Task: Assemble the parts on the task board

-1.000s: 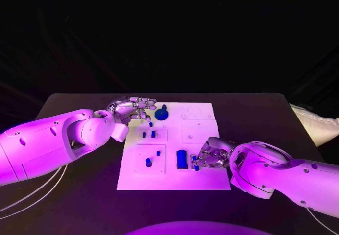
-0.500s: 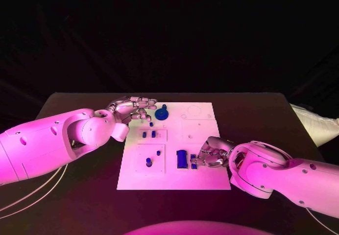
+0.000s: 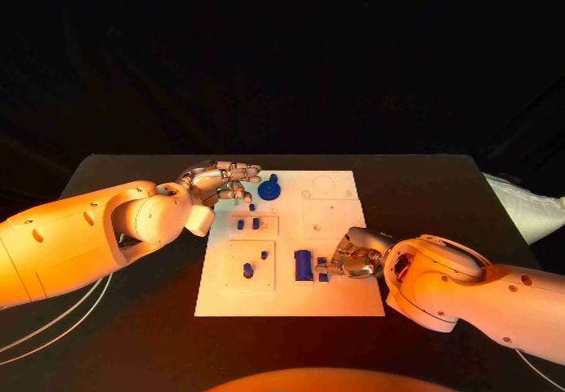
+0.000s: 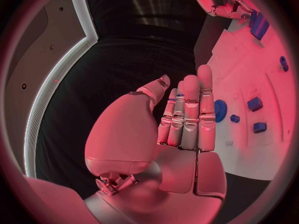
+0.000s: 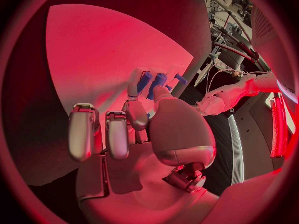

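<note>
- On the table [image 3: 436, 175], the white board [image 3: 341, 298] lies between both arms, with small blue parts on it: a tall block [image 3: 303, 265] near its lower middle, a gear-like piece [image 3: 269, 191] near its far edge, and small pegs [image 3: 247, 224] between them.
- Right hand [image 3: 349, 255]: the fingers [image 5: 138, 113] reach down against small blue pieces just beside the tall block. Whether they actually grip one cannot be told.
- Risk: a peg only part-held may slip or tilt, then jam at its hole.
- Risk: the nearby fingers may knock the tall block askew.
- Left hand [image 3: 221, 181]: fingers [image 4: 190, 115] straight and together, holding nothing, just beside the gear-like piece; a stray move could push it.
</note>
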You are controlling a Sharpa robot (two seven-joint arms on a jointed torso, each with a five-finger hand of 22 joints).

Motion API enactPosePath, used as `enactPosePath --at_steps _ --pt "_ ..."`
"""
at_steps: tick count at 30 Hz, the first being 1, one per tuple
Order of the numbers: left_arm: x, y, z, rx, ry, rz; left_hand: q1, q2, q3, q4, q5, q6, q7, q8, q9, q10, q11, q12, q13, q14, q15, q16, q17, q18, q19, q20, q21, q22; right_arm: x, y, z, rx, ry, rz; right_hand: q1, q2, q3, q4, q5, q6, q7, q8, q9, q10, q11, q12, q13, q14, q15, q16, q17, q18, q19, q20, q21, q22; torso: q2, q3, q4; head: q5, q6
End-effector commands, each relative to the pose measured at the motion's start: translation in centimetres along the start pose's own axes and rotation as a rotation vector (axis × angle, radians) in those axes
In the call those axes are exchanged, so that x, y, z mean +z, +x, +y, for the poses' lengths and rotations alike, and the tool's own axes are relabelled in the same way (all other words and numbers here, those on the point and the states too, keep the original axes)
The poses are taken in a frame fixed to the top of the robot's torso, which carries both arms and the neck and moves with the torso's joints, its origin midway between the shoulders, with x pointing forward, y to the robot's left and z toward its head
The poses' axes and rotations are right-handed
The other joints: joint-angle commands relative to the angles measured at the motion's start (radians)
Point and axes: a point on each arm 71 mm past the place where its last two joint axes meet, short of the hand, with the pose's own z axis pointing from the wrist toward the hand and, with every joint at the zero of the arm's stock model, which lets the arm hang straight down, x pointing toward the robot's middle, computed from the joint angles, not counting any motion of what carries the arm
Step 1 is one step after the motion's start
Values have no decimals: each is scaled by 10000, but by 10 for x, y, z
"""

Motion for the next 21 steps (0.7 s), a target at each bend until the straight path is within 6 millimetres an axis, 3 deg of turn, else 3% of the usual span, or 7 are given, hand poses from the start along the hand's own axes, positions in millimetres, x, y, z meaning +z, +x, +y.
enactPosePath --at_steps 1,5,11,17,21 --pt "0 2 -1 10 35 220 10 77 -70 10 24 -54 -15 45 -5 -72 31 60 -5 -74 -4 1 -9 184 1 67 -36 -9 -2 3 1 -447 -316 252 339 15 -138 -100 -123 8 10 45 35 23 8 -45 11 791 -67 40 1439 -72 7 -31 -4 119 4 10 -8 15 11" --pt "0 2 0 10 24 221 10 77 -70 10 24 -54 -15 45 -5 -72 31 60 -5 -74 -4 1 -9 184 1 67 -36 -9 -5 5 0 -623 -395 478 724 5 -321 -307 -367 -33 28 34 87 -9 21 -111 -3 782 -56 12 1403 -64 -17 -21 -37 87 -1 15 -12 5 10" --pt "0 2 0 9 -26 241 10 77 -70 10 24 -54 -15 45 -5 -72 31 60 -5 -74 -4 1 -9 184 1 67 -36 -9 -5 5 -3 -950 -353 589 933 94 -394 -414 -405 -46 33 31 119 -22 25 -144 -8 781 -51 6 1397 -61 -24 -16 -49 79 -1 -2 6 -12 33" --pt "1 3 0 9 -49 241 10 77 -70 10 24 -54 -15 45 -5 -72 31 60 -5 -74 -4 1 -9 184 1 67 -36 -9 -4 6 -2 -1070 -377 684 962 105 -409 -430 -406 -50 35 29 123 -23 25 -147 -8 779 -50 0 1389 -59 -29 -15 -55 71 5 3 9 -11 52" --pt "1 2 0 10 -52 231 10 77 -70 10 24 -54 -15 45 -5 -72 31 60 -5 -74 -4 1 -9 184 1 67 -36 -9 -3 6 -3 -1060 -308 633 923 234 -473 -368 -386 -51 41 28 141 -20 31 -142 3 782 -45 7 1401 -62 -25 -11 -51 81 2 -2 0 -17 45"
